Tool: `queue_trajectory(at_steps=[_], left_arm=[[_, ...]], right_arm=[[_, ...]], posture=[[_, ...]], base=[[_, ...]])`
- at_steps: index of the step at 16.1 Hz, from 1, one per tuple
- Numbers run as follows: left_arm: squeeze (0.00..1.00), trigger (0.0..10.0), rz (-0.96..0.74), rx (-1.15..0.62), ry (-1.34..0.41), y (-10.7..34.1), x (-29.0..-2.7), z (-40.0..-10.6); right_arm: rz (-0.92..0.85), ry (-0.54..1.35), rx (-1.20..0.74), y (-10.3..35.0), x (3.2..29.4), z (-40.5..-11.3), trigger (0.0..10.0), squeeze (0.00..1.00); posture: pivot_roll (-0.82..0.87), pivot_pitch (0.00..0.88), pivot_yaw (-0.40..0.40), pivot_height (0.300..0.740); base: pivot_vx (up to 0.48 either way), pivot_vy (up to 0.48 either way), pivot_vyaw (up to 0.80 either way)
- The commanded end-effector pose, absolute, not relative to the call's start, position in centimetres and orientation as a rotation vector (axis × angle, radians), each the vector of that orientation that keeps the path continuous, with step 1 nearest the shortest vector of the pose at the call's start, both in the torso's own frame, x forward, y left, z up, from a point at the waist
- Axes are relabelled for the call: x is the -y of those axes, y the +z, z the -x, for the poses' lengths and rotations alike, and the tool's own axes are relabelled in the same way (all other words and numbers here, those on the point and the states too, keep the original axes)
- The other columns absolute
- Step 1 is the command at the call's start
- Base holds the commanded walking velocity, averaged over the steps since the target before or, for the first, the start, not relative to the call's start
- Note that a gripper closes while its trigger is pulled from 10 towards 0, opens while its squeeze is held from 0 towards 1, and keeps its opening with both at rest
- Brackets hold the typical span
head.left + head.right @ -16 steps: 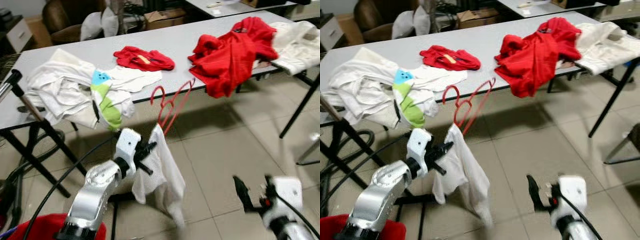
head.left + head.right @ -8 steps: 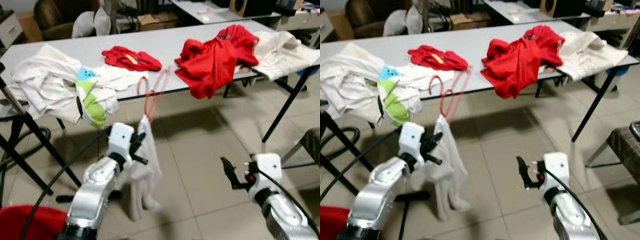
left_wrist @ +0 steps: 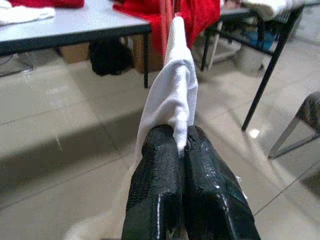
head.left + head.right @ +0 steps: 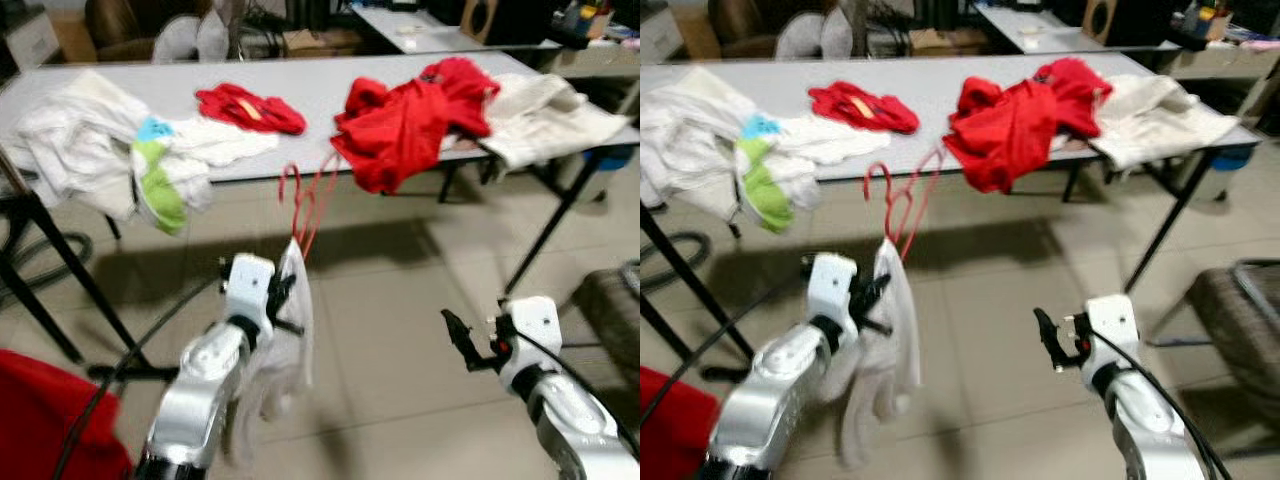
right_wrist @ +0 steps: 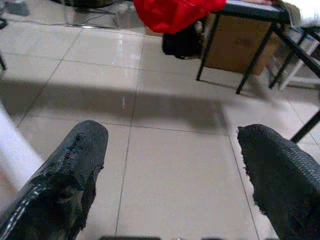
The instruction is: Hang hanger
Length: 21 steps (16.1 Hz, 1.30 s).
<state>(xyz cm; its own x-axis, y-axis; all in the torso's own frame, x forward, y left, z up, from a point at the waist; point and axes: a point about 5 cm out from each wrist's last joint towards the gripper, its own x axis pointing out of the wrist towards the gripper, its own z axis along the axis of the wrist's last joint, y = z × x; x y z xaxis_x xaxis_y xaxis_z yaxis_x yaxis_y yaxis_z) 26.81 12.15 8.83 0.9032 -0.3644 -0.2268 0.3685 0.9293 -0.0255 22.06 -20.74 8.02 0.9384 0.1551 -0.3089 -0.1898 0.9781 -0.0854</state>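
Cloth (image 4: 292,320) on the red hanger (image 4: 307,205) was pinched by the left gripper (image 4: 284,298), held low before the table (image 4: 320,100); that thin pinch might slip. The right gripper (image 4: 462,340) hovered, fingers spread, empty.

Left gripper (image 4: 872,296) grips white garment (image 4: 890,350) on red hanger (image 4: 902,205)

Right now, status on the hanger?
Left gripper jaws shut on white garment, red hanger sticking up from it. Right gripper open, empty, over floor. Table of clothes ahead.
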Motion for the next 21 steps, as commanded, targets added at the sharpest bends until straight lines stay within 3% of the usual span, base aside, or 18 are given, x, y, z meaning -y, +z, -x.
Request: queue_trajectory(at_steps=[1,5,9,12,13,16,19,20,21], left_arm=[[0.00,10.0,-0.032,-0.197,-0.371,9.6,-12.2,-27.1],[0.00,10.0,-0.024,-0.168,-0.424,10.2,-11.6,-27.7],[0.00,10.0,-0.041,-0.186,-0.474,10.4,-11.0,-28.5],[0.00,9.8,-0.011,-0.174,-0.560,10.5,-10.6,-28.3],[0.00,0.0,0.011,-0.170,-0.674,10.8,-10.6,-28.2],[0.00,0.0,-0.108,-0.163,-0.984,13.1,-12.0,-29.6],[0.00,0.0,-0.148,-0.158,-1.175,15.7,-13.0,-31.0],[0.00,0.0,-0.141,-0.132,-1.285,17.5,-13.4,-31.5],[0.00,0.0,-0.122,-0.125,-1.374,19.0,-13.6,-31.9]], right_arm=[[0.127,0.176,-0.297,8.2,21.0,-22.4,10.0,0.00],[0.090,0.153,-0.287,8.2,21.2,-22.0,10.0,0.00],[0.044,0.116,-0.277,8.3,21.7,-21.2,10.0,0.00],[0.073,0.123,-0.273,8.5,22.1,-21.0,10.0,0.00],[0.069,0.181,-0.268,8.8,22.1,-20.9,10.0,0.00],[0.078,0.423,-0.251,9.9,22.9,-20.8,10.0,0.00],[0.068,0.596,-0.261,10.3,22.9,-21.4,10.0,0.00],[0.035,0.685,-0.285,10.4,23.2,-21.5,10.0,1.00],[0.002,0.748,-0.301,10.5,23.8,-21.4,10.0,1.00]], posture=[[-0.08,0.000,-0.020,0.740],[-0.09,0.000,0.002,0.740],[-0.11,0.000,0.033,0.740],[-0.12,0.000,0.034,0.740],[-0.12,0.000,0.023,0.740],[-0.11,0.000,0.019,0.740],[-0.11,0.000,0.039,0.740],[-0.11,0.000,0.054,0.740],[-0.11,0.000,0.062,0.740]], base=[[0.000,-0.337,0.00],[0.000,-0.245,0.00],[0.000,0.476,-0.80],[0.000,0.000,-0.27],[0.000,0.000,0.00],[0.000,0.000,0.00],[0.000,0.000,0.00],[0.000,0.000,0.00],[0.000,0.000,0.00]])
